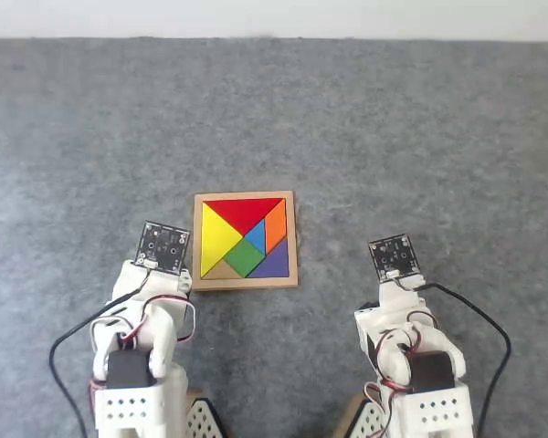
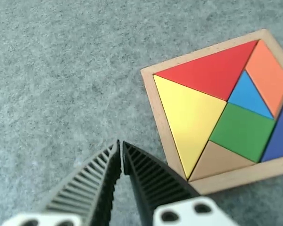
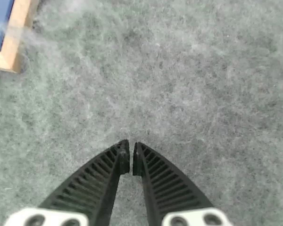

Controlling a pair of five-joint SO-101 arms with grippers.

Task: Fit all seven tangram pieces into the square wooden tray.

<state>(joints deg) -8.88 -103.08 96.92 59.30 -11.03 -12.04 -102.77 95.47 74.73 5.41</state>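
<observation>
Black ribbed fingers pressed together on nothing: left gripper [image 2: 121, 146], just off the near-left corner of the square wooden tray [image 1: 245, 194]. Likewise shut and empty, right gripper [image 3: 131, 146], a little farther off to the tray's near right. Nearer arm, then: the left.

Lying flat inside the tray: red triangle [image 1: 244, 213], yellow triangle [image 1: 216, 239], orange piece [image 1: 275, 225], blue triangle [image 1: 255, 236], green square [image 1: 245, 257], purple piece [image 1: 276, 262], tan triangle [image 1: 220, 270] (seven, no gap visible). Square, so no long axis. Looks finished.

All round, grey carpet [image 1: 393, 119]; nothing standing between claws and tray.
</observation>
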